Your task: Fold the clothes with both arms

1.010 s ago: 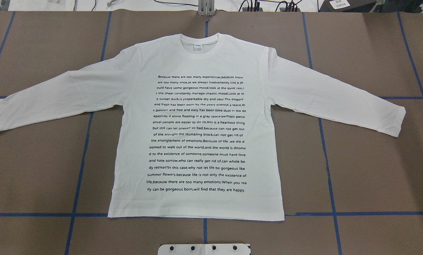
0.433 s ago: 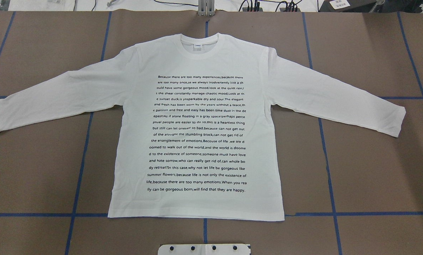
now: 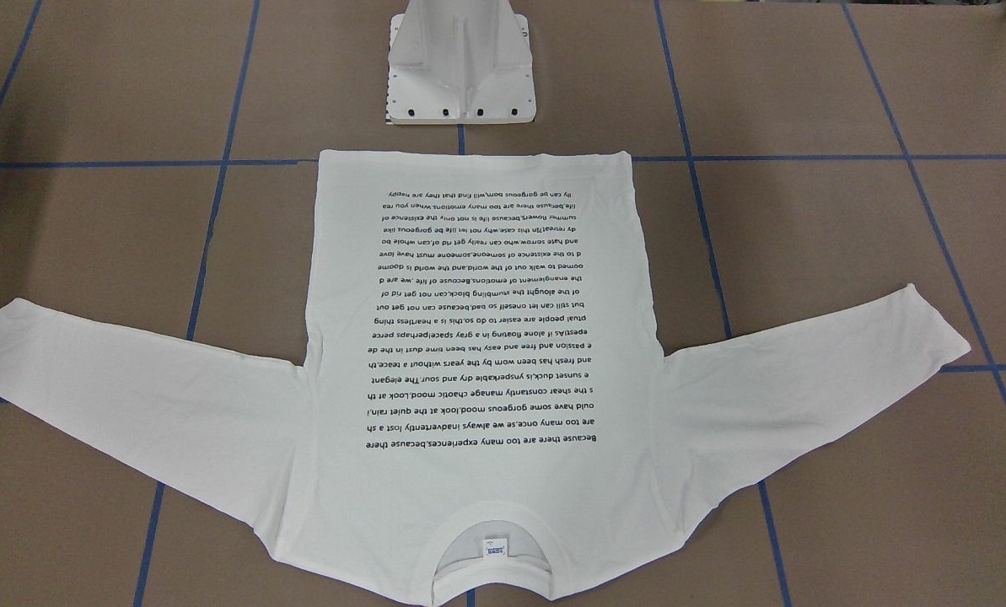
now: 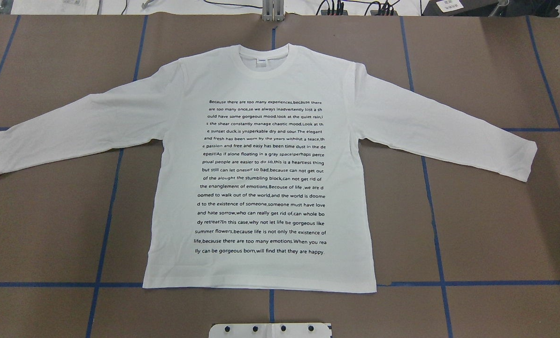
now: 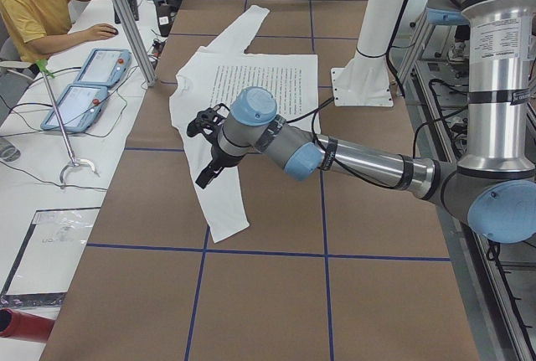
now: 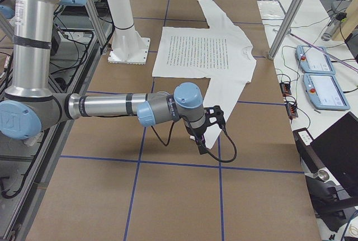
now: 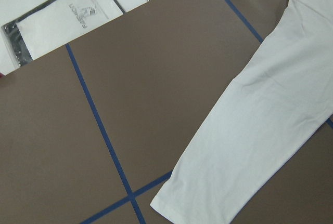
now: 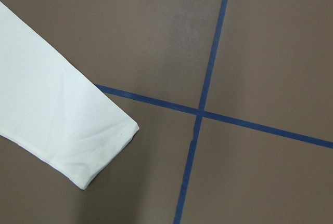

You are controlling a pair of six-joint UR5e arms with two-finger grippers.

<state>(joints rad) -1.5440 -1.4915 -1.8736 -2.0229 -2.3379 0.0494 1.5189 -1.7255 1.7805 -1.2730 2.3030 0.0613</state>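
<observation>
White long-sleeved T-shirt [image 4: 261,164] flat on table [image 4: 495,225], print up, sleeves spread, probably staged for folding. Left tool [image 5: 208,160] and right tool [image 6: 202,140] each hover near a cuff. Cannot tell whether either is spread.

Open table [image 4: 495,225] flanks the T-shirt [image 4: 261,173]; the pedestal [image 3: 460,76] stands just beyond its hem.

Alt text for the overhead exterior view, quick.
A white long-sleeved T-shirt lies flat, printed text up, collar at the far side, sleeves spread wide, on a brown table gridded with blue tape. A white base plate shows at the bottom edge.
</observation>
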